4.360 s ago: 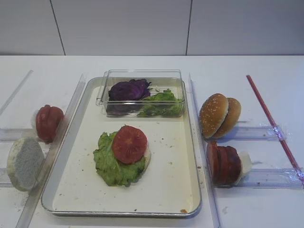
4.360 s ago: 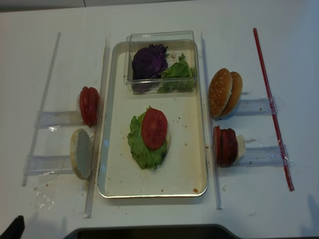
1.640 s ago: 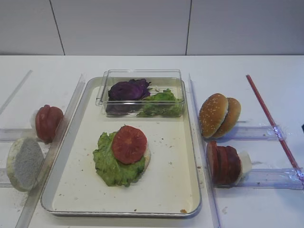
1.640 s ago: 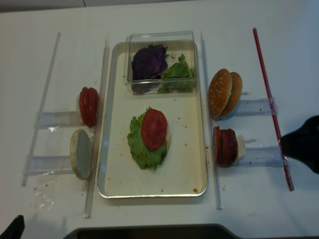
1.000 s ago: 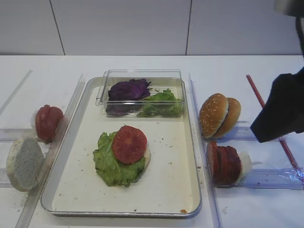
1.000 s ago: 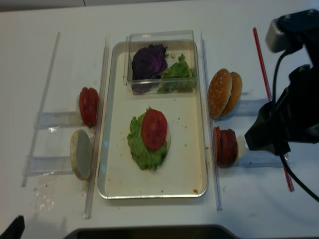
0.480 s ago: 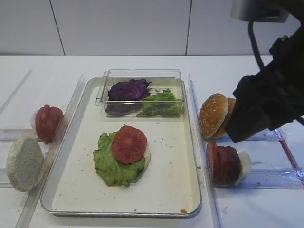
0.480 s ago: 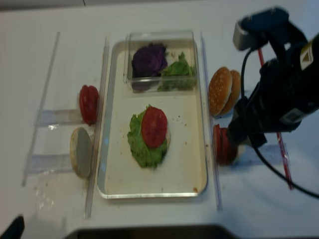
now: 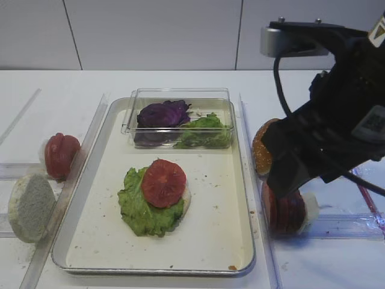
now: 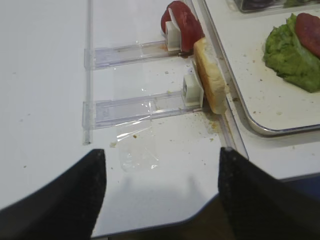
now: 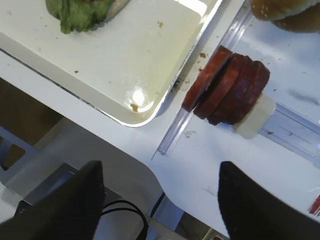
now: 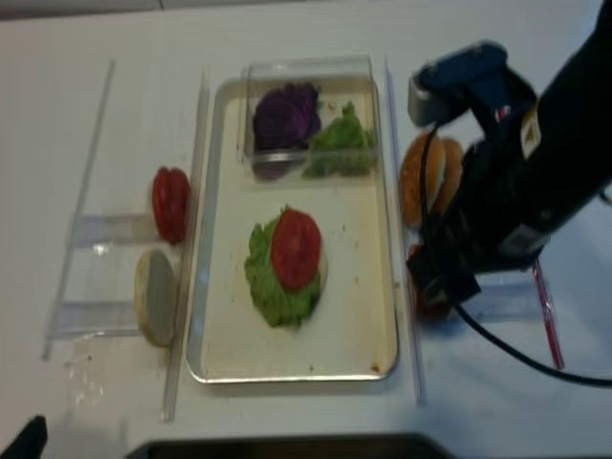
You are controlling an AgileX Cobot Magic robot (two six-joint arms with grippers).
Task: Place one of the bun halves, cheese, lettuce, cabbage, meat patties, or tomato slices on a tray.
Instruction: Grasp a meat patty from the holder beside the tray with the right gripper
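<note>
The silver tray (image 9: 207,241) holds a stack: pale bun half, lettuce (image 9: 139,211), one tomato slice (image 9: 163,182). Meat patties (image 9: 287,212) stand on edge in a clear holder right of the tray, also seen in the right wrist view (image 11: 227,90). My right gripper (image 11: 160,200) hangs open above the table, near the patties and touching nothing. The right arm (image 9: 337,120) hides most of the sesame bun halves (image 9: 260,152). My left gripper (image 10: 160,195) is open and empty, over the front left corner, near the pale bun half (image 10: 210,75).
A clear plastic box (image 9: 129,123) at the tray's far end holds cabbage (image 9: 162,113) and more lettuce (image 9: 204,132). Left of the tray, spare tomato slices (image 9: 61,155) and a pale bun half (image 9: 30,206) sit in clear holders. A red strip (image 12: 547,325) lies far right.
My right arm has swung in from the right and now stands over the patties and sesame buns, its jaws still wide. Nothing on the tray or on the left side has moved.
</note>
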